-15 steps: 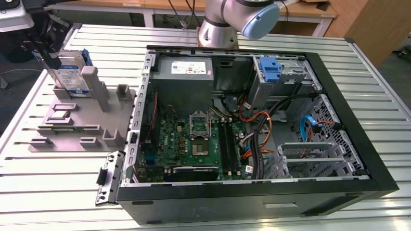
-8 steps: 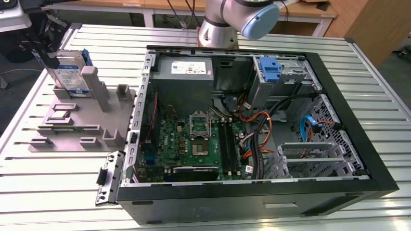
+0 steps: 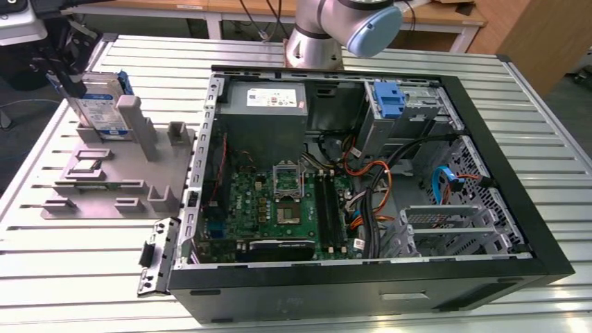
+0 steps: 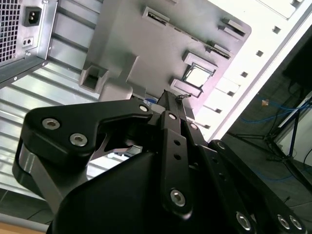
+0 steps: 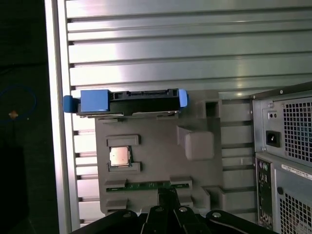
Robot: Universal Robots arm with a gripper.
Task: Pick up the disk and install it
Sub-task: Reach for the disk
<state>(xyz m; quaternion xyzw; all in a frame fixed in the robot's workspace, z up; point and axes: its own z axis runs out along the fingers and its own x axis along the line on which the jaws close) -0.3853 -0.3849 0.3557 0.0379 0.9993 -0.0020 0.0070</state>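
In the exterior view, an open computer case (image 3: 370, 291) lies on its side on a ribbed metal surface (image 3: 83, 250), with its green circuit board (image 3: 277, 201) and grey power supply (image 3: 263, 97) exposed. On the exterior view's left of the case sits a grey holder (image 3: 102, 194) with slots and posts. The disk (image 3: 100, 107) stands upright on edge at the far end of this holder, its label facing the camera and its blue bracket showing along the sides. The black hand (image 3: 65, 80) hangs just beside the disk, on the exterior view's left of it.

In the second wrist view, the hand (image 4: 171, 105) has its two fingers together, with nothing between them. Past the fingertips lie the holder (image 4: 126, 39), a square chip (image 4: 199, 75) seated in one of its pockets, and the ribbed surface (image 4: 63, 29). The rear of the case (image 4: 24, 29), with a power socket, is off to one side.

In the first wrist view, the disk (image 5: 129, 100) is seen edge-on in its slot on the holder (image 5: 161, 156), blue at both ends. The chip (image 5: 119, 156) and a narrow memory stick (image 5: 146, 185) lie between the disk and the hand (image 5: 168, 195), which is apart from the disk. The rear of the case (image 5: 285, 161) stands beside the holder on the surface (image 5: 170, 48).
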